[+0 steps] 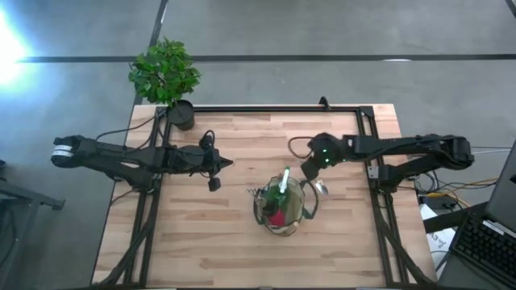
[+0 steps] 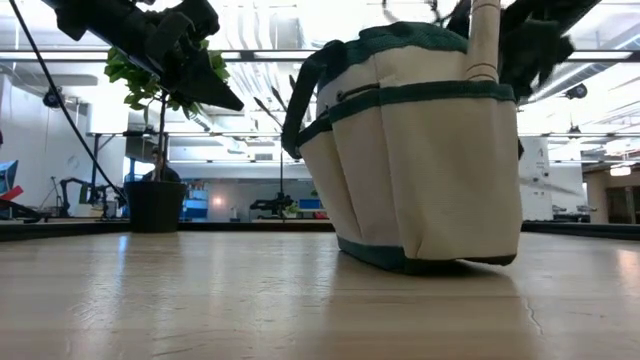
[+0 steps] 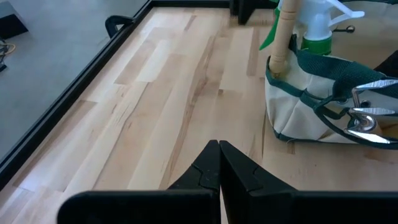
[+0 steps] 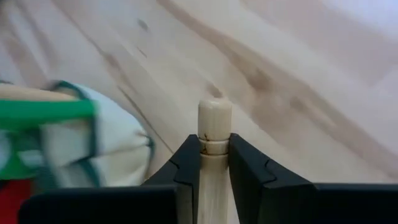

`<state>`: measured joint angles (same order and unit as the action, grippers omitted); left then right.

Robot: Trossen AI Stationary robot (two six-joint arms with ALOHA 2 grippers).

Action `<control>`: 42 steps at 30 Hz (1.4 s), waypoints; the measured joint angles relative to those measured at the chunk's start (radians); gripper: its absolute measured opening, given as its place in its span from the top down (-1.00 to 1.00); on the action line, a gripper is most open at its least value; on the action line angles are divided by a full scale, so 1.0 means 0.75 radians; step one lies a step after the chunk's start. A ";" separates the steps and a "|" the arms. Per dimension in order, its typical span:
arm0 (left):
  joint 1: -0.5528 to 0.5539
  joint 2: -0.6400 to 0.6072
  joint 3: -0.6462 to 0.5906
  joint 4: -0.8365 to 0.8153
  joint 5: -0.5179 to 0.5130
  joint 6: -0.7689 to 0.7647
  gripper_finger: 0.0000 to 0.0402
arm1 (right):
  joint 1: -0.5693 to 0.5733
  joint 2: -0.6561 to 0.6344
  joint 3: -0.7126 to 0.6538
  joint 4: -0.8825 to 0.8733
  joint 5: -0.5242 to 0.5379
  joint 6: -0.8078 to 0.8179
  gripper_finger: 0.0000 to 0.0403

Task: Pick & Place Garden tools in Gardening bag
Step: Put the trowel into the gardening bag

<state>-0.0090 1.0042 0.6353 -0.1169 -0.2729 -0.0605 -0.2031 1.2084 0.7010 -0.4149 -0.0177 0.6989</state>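
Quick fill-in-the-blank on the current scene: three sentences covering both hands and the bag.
1. The right hand is shut on a tool's ____ handle.
2. The left hand is ____, holding nothing.
3. The spray bottle stands inside the ____.

Missing words: wooden; shut; gardening bag

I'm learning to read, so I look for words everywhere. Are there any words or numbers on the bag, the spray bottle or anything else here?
No words or numbers can be read anywhere in these pictures.
gardening bag: plain fabric, no print showing.
spray bottle: no label can be made out.
wooden handle in the right gripper: bare wood.
Room beyond the table: any signs are too small to read.
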 joint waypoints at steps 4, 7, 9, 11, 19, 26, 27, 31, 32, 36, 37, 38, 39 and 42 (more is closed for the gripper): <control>0.000 0.000 0.000 0.000 -0.001 0.000 0.99 | 0.000 -0.166 0.001 -0.002 0.040 -0.034 0.77; 0.000 0.000 0.000 0.000 -0.001 0.001 0.99 | 0.006 -0.293 0.001 0.002 0.093 -0.075 0.77; 0.000 0.000 0.000 0.001 -0.002 0.012 0.99 | 0.026 -0.372 0.001 0.027 0.135 -0.116 0.77; 0.000 0.000 0.000 0.001 -0.002 0.039 0.99 | 0.061 -0.439 0.001 0.087 0.150 -0.180 0.77; 0.000 0.000 0.000 0.053 -0.003 0.083 0.99 | 0.323 -0.617 -0.001 0.306 0.286 -0.389 0.77; 0.001 0.000 0.000 0.136 -0.003 0.081 0.99 | 0.660 -0.600 -0.036 0.432 0.627 -0.523 0.77; 0.001 0.000 0.000 0.160 -0.004 0.082 0.99 | 0.705 -0.589 -0.050 0.464 0.692 -0.536 0.77; 0.001 -0.001 0.000 0.218 -0.005 0.084 0.99 | 0.859 -0.540 -0.120 0.614 0.902 -0.565 0.77; 0.001 -0.001 0.000 0.226 -0.004 0.089 0.99 | 0.892 -0.529 -0.140 0.650 0.947 -0.567 0.77; 0.001 -0.001 0.000 0.229 -0.004 0.119 0.99 | 1.014 -0.500 -0.218 0.791 1.106 -0.579 0.77; 0.001 -0.001 0.000 0.228 -0.004 0.119 0.99 | 1.042 -0.499 -0.234 0.829 1.134 -0.583 0.77; 0.001 -0.001 0.000 0.229 -0.004 0.119 0.99 | 1.069 -0.499 -0.253 0.876 1.154 -0.589 0.77; 0.001 -0.001 0.000 0.229 -0.004 0.120 0.99 | 1.094 -0.500 -0.275 0.928 1.173 -0.595 0.77; 0.001 -0.001 0.000 0.227 -0.004 0.119 0.99 | 1.162 -0.493 -0.334 1.092 1.187 -0.650 0.77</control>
<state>-0.0082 1.0039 0.6353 0.0537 -0.2759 0.0284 0.6680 0.8389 0.4504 0.4043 0.8723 0.2113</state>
